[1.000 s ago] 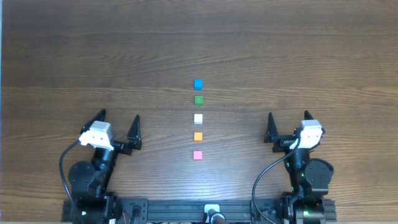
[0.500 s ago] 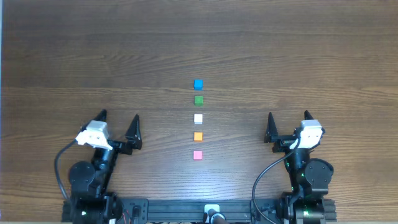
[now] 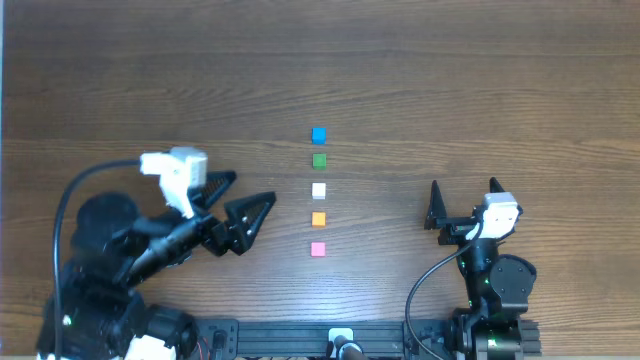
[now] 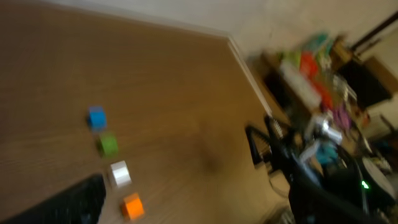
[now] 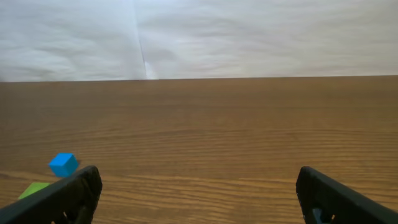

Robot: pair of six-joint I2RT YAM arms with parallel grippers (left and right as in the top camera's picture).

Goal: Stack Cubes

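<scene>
Five small cubes sit in single file down the middle of the counter point(image 3: 480, 80), each w/ a gap to the next. The blue cube point(image 3: 318, 135) is farthest, then the green cube point(image 3: 319, 161), white cube point(image 3: 319, 190) and orange cube point(image 3: 319, 218), w/ the pink cube point(image 3: 318, 249) nearest the arm bases. None is stacked yet, so the job looks to be at its very start.

The tidy row is prob. a starting layout. Every cube has bare wood on its left & right, so a claw could straddle one w/o bumping a neighbour, provided the fingers close left-right, not along the row.

The left claw point(image 3: 255, 186) is raised and angled in toward the row, spread wide w/ nothing in it. It's left of the white/orange stretch and apart from the cubes. My guess is it's lining up for one of the nearer cubes. The right claw point(image 3: 463, 184) is well right of the row, close to its base, also spread & empty and pointing to the far side. I'd say it's parked to leave the centre free.

There's lots of bare counter beyond the blue cube & on both sides, and the counter edges are well away from the cubes. The only tight spots are the gaps betw. neighbours.
</scene>
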